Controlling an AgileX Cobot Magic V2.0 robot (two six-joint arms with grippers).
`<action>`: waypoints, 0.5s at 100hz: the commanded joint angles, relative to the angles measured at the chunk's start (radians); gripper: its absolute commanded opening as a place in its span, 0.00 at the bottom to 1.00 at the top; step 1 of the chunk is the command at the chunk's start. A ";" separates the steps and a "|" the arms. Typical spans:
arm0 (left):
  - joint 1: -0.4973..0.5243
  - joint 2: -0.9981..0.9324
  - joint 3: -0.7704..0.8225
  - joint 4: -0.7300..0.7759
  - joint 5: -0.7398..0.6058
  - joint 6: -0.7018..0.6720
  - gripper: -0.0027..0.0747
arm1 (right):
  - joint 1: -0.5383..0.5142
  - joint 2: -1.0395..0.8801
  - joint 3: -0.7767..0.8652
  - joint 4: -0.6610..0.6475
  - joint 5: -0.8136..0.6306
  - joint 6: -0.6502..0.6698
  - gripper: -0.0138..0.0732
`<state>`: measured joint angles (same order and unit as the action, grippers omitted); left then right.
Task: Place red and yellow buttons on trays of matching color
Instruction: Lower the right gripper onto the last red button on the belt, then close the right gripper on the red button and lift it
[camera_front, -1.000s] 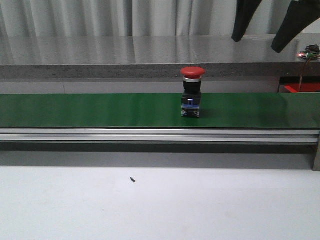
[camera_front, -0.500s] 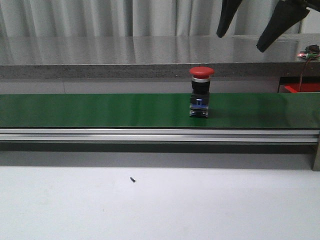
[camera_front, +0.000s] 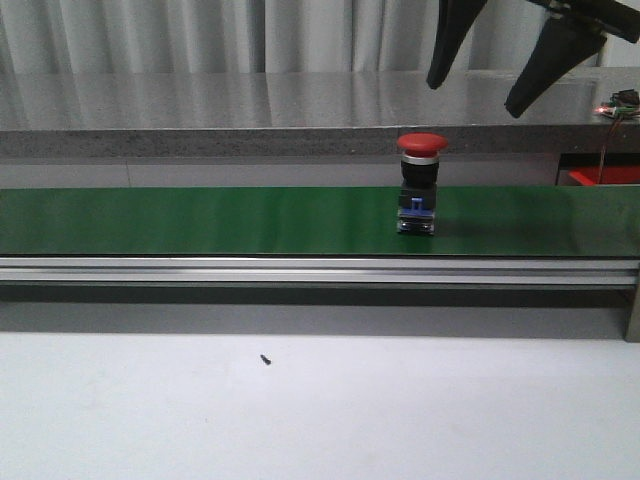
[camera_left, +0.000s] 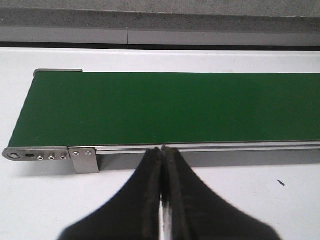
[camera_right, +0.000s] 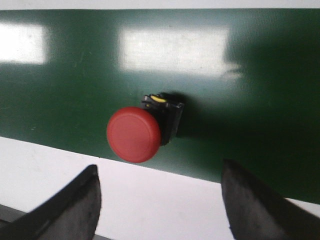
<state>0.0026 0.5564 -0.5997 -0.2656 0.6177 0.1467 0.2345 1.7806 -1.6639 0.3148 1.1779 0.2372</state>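
1 red button (camera_front: 421, 183) is seen upright on the green conveyor belt (camera_front: 200, 220), right of centre in the front view, cap uppermost, black body and blue base below; the right gripper (camera_front: 490, 65) is held above it and apart from it, jaws spread wide, nothing between them; in the right wrist view the button (camera_right: 134, 134) lies between the 2 fingers (camera_right: 75, 205); the left gripper (camera_left: 161, 200) is pressed closed, empty, over the belt's near rail (camera_left: 200, 147); 1 small dark speck (camera_front: 265, 359) is noted on the white table (camera_front: 320, 410).
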 joint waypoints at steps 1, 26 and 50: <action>-0.008 0.001 -0.026 -0.019 -0.069 0.000 0.01 | 0.001 -0.046 -0.020 0.025 -0.031 0.001 0.75; -0.008 0.001 -0.026 -0.019 -0.069 0.000 0.01 | 0.001 -0.006 -0.020 0.021 -0.073 0.001 0.75; -0.008 0.001 -0.026 -0.019 -0.069 0.000 0.01 | -0.003 0.068 -0.020 0.007 -0.077 0.001 0.75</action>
<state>0.0026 0.5564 -0.5997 -0.2656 0.6177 0.1467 0.2345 1.8784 -1.6639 0.3148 1.1279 0.2372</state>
